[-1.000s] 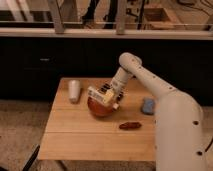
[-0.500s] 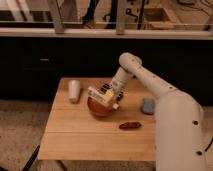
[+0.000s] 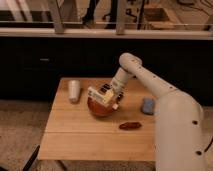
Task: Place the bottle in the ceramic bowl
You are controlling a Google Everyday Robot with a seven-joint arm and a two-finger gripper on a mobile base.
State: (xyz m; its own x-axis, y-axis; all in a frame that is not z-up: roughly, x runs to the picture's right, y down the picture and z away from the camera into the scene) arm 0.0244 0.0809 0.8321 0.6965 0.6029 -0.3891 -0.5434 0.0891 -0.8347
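Since nothing has shifted over the last second, the gripper (image 3: pixel 107 94) still hangs over the ceramic bowl (image 3: pixel 98 110) near the middle of the table (image 3: pixel 75 136). Its jaws are pinching the bottle (image 3: pixel 96 95), which lies crosswise just above the rim. I judge the carry done, with only the release left.
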